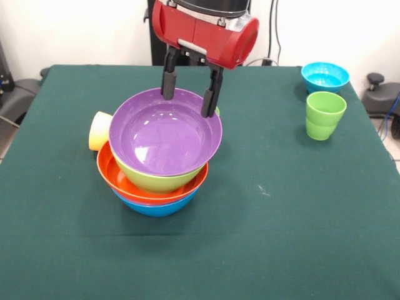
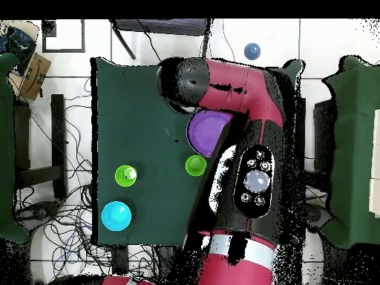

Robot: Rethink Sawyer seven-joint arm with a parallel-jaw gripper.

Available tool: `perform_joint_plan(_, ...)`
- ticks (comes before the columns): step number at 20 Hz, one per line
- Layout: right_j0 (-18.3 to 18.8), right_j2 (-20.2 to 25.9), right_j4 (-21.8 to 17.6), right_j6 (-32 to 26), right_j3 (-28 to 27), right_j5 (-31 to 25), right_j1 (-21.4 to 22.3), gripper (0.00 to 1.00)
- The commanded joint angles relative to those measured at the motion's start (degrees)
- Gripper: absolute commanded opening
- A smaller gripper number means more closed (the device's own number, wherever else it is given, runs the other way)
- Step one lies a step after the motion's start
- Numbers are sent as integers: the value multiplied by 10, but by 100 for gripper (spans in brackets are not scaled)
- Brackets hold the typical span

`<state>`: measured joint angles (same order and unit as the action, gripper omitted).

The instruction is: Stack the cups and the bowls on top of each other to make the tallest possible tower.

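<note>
The two black fingers (image 1: 169, 81) of the red and black gripper (image 1: 189, 94) hang spread apart, pinching nothing; in the front view their tips sit at the far rim of the large glossy purple plastic bowl (image 1: 165, 134), one at about 12 o'clock and the other at about 2 o'clock on that rim. Whether they touch the rim cannot be told.

Going left to right in the front view: a small yellow plastic tumbler (image 1: 99, 130) lies on its side on the dark green tablecloth (image 1: 56, 219), just beside the tower at its 9 o'clock, its mouth turned toward the pile. The tower (image 1: 156, 169) stands left of the table's middle: a blue plastic bowl (image 1: 156, 207) lowest, an orange plastic bowl (image 1: 119, 178) nested in it, a lime green plastic bowl (image 1: 153, 180) above that, and the purple one tilted on top. A sliver of green shows at the purple rim beside the right-hand finger; what it is cannot be told. Well apart, at the tower's 2 o'clock, a light green stepped plastic tumbler (image 1: 325, 115) stands upright, and just beyond it at 12 o'clock sits a small turquoise plastic bowl (image 1: 324, 76), near the table's far corner.

From overhead, the red arm (image 2: 249, 111) covers part of the tower.
</note>
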<state>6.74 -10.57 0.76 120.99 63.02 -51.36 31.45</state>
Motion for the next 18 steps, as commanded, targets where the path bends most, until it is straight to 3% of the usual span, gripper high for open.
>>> perform_joint_plan(1,-8,47,3,38,50,-5,-14,100)
perform_joint_plan(18,-37,32,26,91,72,-5,-3,100)
